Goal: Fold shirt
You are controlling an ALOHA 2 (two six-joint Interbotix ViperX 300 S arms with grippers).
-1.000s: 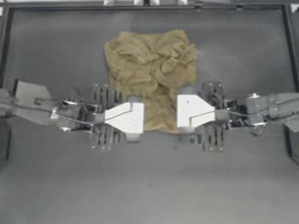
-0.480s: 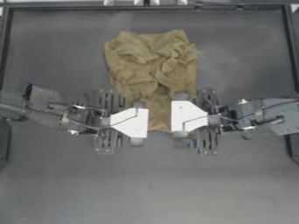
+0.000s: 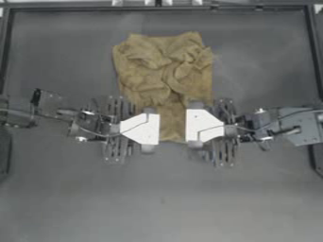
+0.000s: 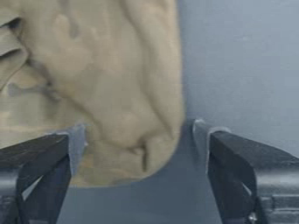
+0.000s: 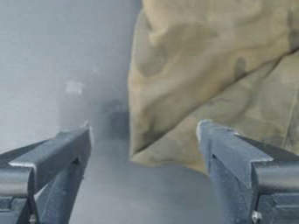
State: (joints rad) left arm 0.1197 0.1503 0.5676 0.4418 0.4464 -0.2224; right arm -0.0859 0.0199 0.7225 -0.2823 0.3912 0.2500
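Top view: at frame centre the left gripper (image 3: 148,128) and right gripper (image 3: 194,126) face each other, jaws spread wide, holding nothing, flanking the lower edge of the shirt (image 3: 165,75). The crumpled shirt extends from there into the upper middle.

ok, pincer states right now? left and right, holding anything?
Left pincer: open, holding nothing, jaws straddling the lower corner of the crumpled mustard-yellow cloth shirt.
Right pincer: open, holding nothing, poised at the shirt's other lower corner.
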